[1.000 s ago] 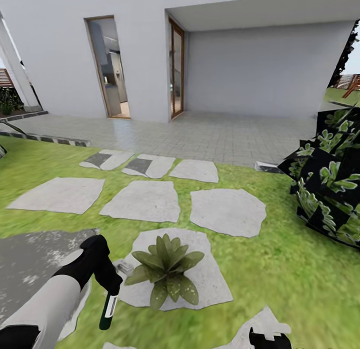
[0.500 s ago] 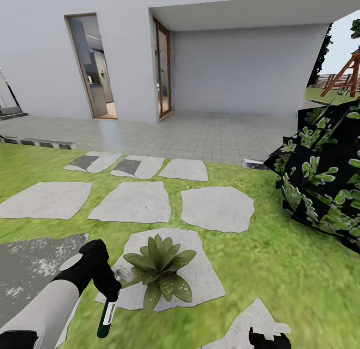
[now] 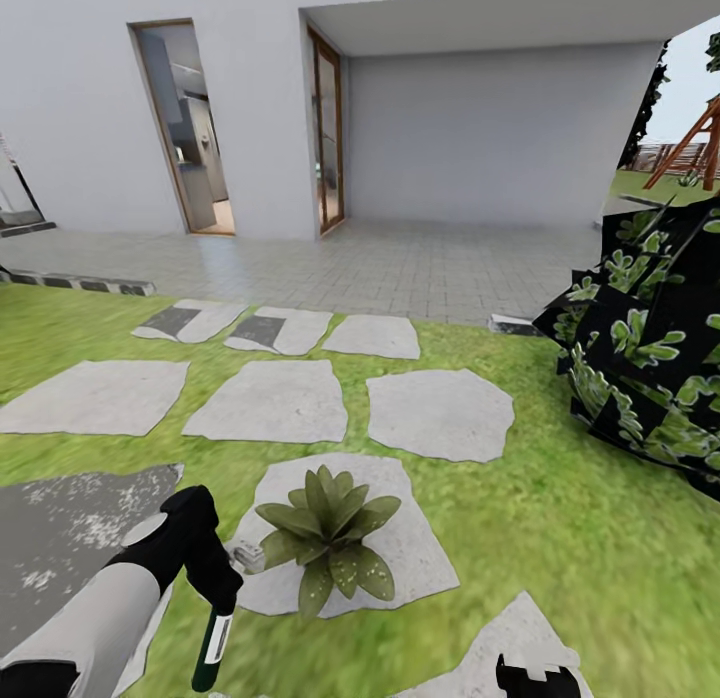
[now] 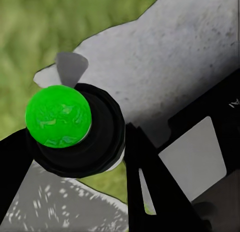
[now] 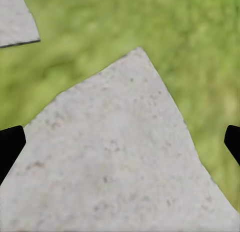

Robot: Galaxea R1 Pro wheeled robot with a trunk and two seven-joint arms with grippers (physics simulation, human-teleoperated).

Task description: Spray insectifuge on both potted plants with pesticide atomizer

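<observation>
Setting: green lawn (image 3: pixel 520 538) with grey stepping stones (image 3: pixel 440 413), a white house with open doorways behind, a dark shrub (image 3: pixel 650 378) to the right.
Atomizer: the bottle (image 3: pixel 212 650) is already picked up and hangs from the left gripper (image 3: pixel 215 590), over grass at the edge of a stone, near the view's lower left.
Axis: its long axis runs close to vertical, tilted a little; the free end points down at the ground. In the left wrist view the upper end shows as a round green cap (image 4: pixel 58 116) ringed in black. Which end carries the nozzle I cannot tell.
Left jaws: pinching the bottle's upper end.
Right gripper: its top (image 3: pixel 537 673) shows at the bottom edge of the head view; in the right wrist view the two dark tips sit at opposite sides of the picture, so the jaws are spread wide, holding nothing, over a stone (image 5: pixel 120 172).
Plant: one rosette (image 3: pixel 325 538) stands on a stone just beside the bottle; its pot is hidden under the leaves.
Done: pick-up.
Left: by my reading, spraying is either under way or about to start on this plant; no mist is visible. A second plant must be found and covered.
</observation>
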